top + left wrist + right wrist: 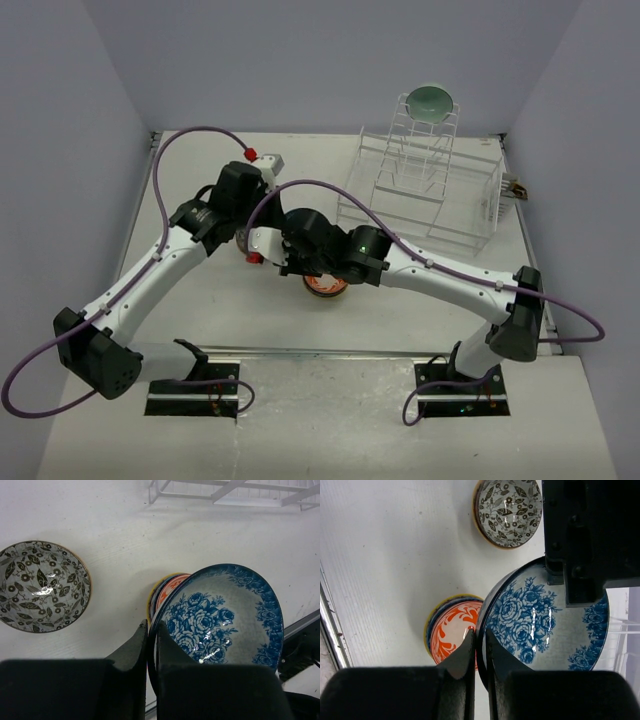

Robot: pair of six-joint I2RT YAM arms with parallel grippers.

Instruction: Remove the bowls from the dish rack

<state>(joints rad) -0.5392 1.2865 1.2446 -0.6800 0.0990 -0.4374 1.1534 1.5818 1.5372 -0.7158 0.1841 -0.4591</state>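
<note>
Mid handover, by the look of it: the blue floral bowl (545, 625) hangs tilted on edge in the air with both arms on it. The left gripper (150, 627) is clamped on one part of the rim, and the right gripper (479, 635) is pinched closed on the rim at another spot. Just below and beside it sits the stack topped by the orange bowl (452, 632), and the leaf-pattern bowl (42, 592) lies on the table (125, 530) a little apart. The dish rack (420, 200) stands at the far right, well away from the grippers, with a green bowl (430, 100) on its top tier, not yet unloaded. To do this step well, only one set of fingers should let go, and only once the other pinch is firm. The glazed rim looks slick and the bowl is tilted, so it may swing. The keeper should then level the bowl and lower it slowly, centred, with no bump against the stack.
</note>
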